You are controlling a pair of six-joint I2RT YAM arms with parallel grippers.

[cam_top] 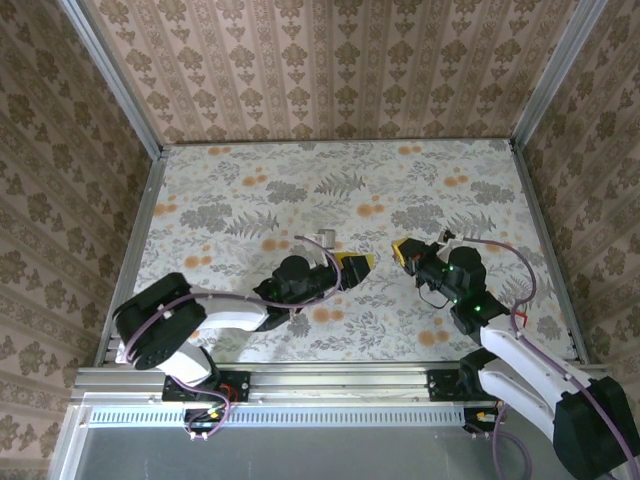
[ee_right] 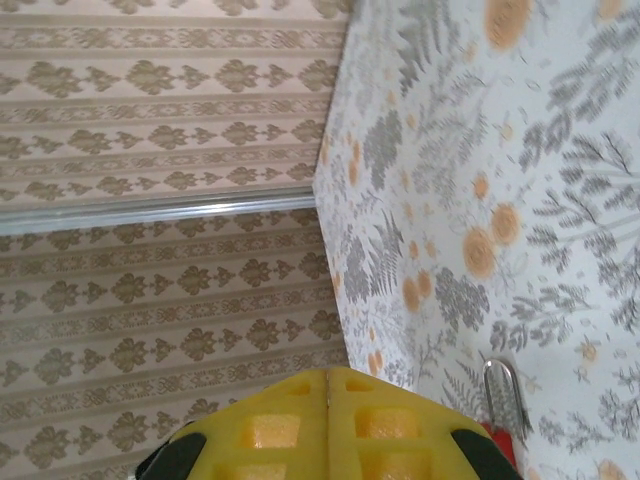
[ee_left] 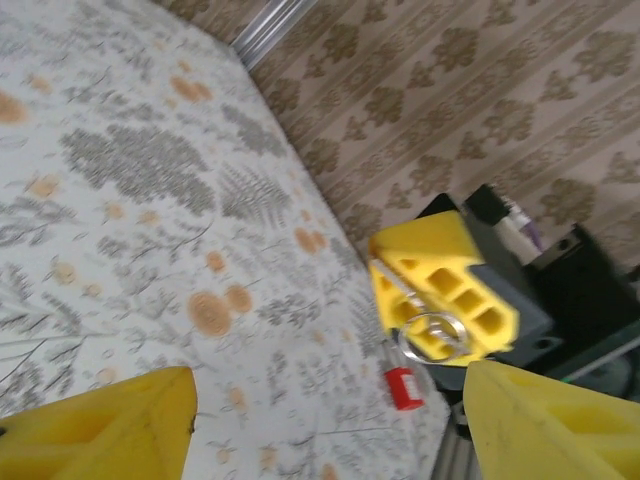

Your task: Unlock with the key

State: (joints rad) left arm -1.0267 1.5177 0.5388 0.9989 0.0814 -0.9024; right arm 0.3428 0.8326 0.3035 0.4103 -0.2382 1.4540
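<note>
My right gripper (cam_top: 404,250) hovers right of the table's centre, its yellow fingers pressed together (ee_right: 328,420). In the left wrist view a silver key (ee_left: 386,284) lies along their seam and a key ring (ee_left: 436,334) dangles from the tips. A small padlock with a red body (ee_left: 403,388) and a silver shackle (ee_right: 506,395) lies on the floral table just below that gripper. My left gripper (cam_top: 356,262) faces the right one from a short gap. Its yellow fingers (ee_left: 100,430) stand wide apart, holding nothing.
A small pale square camera mount sits on the left arm's wrist. Patterned walls enclose the table on three sides, with metal rails along the edges (cam_top: 130,260). Free room lies across the far half.
</note>
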